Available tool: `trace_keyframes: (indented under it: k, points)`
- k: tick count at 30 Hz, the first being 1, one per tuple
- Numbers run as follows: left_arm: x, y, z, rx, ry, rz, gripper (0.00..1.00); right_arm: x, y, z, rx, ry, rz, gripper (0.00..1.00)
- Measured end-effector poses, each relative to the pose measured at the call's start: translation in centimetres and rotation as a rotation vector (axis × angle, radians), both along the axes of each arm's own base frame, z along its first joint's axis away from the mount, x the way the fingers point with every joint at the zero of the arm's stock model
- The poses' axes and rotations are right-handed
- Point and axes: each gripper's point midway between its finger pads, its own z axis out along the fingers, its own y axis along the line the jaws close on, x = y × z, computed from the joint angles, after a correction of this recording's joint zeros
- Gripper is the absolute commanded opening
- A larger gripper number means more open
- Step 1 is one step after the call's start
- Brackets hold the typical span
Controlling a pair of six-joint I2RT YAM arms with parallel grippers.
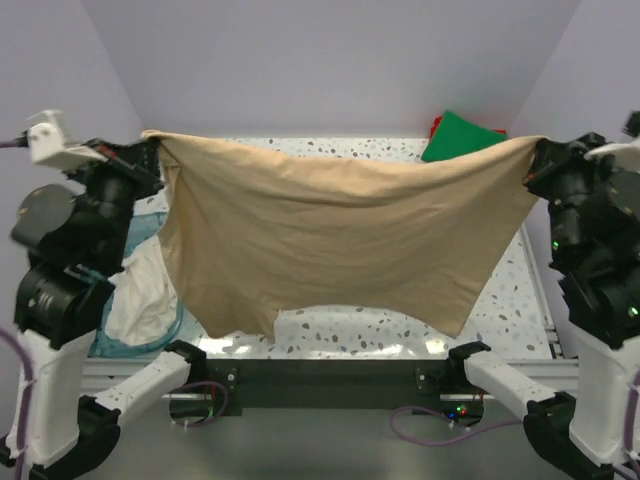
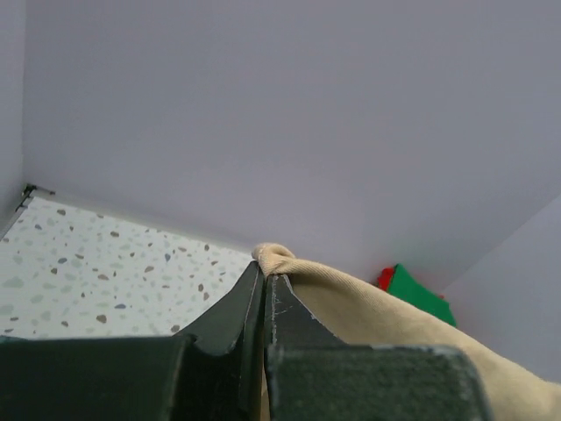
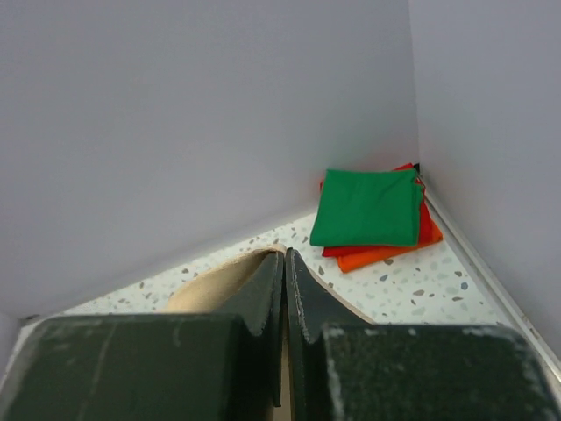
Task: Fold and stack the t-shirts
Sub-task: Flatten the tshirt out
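Observation:
The tan t-shirt (image 1: 340,235) hangs spread out in the air between both arms, above the speckled table (image 1: 500,310). My left gripper (image 1: 152,145) is shut on its left top corner (image 2: 273,256). At the right top corner, my right gripper (image 1: 533,152) is shut on the cloth (image 3: 223,281). A folded green t-shirt (image 3: 368,208) lies on folded red and orange-red t-shirts (image 3: 386,254) in the far right corner; the green one shows behind the tan cloth (image 1: 462,135). A white t-shirt (image 1: 140,295) lies crumpled in the basket at the left.
A translucent teal basket (image 1: 165,335) sits at the left near edge of the table, beside the left arm. Grey walls close the back and both sides. A metal rail (image 1: 545,300) runs along the table's right edge.

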Motion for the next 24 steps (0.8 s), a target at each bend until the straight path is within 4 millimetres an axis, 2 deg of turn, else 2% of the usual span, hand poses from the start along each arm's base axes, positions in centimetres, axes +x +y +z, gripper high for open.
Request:
trace_keyframes:
  k: [1,4,5,6,9,10,12,14,15,16,17,18,19,20,22,24]
  points:
    - [1.5,-0.6,-1.4,0.016,0.038,0.001,0.01,1.2,0.3,-0.8,-0.011,0.019,-0.004,0.0]
    - [6.8,-2.9,-7.2,0.08,0.182,0.001,0.03,7.2,1.5,-5.0,-0.061,0.121,-0.02,0.0]
    - [8.3,-3.5,-8.9,0.1,0.22,0.002,0.04,8.3,1.8,-6.0,-0.07,0.14,-0.022,0.0]
    - [10.1,-4.1,-11.0,0.118,0.258,0.005,0.04,12.0,2.7,-9.3,-0.103,0.212,-0.025,0.0]
    - [15.5,-5.1,-18.7,0.163,0.413,0.004,0.03,19.1,4.0,-16.8,-0.155,0.368,-0.024,0.0]
    - [17.2,-4.8,-21.4,0.164,0.469,0.007,0.04,20.8,4.2,-19.1,-0.164,0.414,-0.023,0.01]
    - [20.2,-3.6,-26.0,0.143,0.561,0.023,0.08,24.4,4.2,-24.0,-0.162,0.509,-0.015,0.09]
    - [23.0,-2.0,-29.9,0.11,0.632,0.043,0.2,27.6,3.9,-28.0,-0.134,0.59,-0.006,0.27]
    - [24.1,-1.1,-31.9,0.093,0.671,0.05,0.42,29.3,3.6,-29.4,-0.114,0.615,-0.001,0.35]
    - [25.0,-0.4,-33.5,0.078,0.705,0.048,0.55,30.7,3.4,-30.4,-0.097,0.632,0.004,0.55]
    - [25.8,0.3,-34.9,0.052,0.732,0.049,0.73,31.9,3.2,-31.2,-0.074,0.642,0.01,0.63]
    - [26.2,0.9,-35.9,0.034,0.75,0.05,0.77,32.9,3.0,-31.9,-0.056,0.652,0.019,0.7]
    - [26.2,1.4,-36.3,0.011,0.76,0.053,0.8,33.2,2.8,-32.4,-0.041,0.667,0.026,0.83]
    - [26.1,1.7,-36.5,-0.001,0.766,0.057,0.83,33.2,2.6,-32.6,-0.032,0.679,0.029,0.85]
    - [25.4,1.7,-35.7,-0.032,0.744,0.053,0.83,32.5,2.6,-32.7,-0.005,0.701,0.044,0.86]
    - [24.0,1.4,-34.8,-0.061,0.722,0.048,0.82,31.5,3.1,-32.4,0.021,0.697,0.065,0.86]
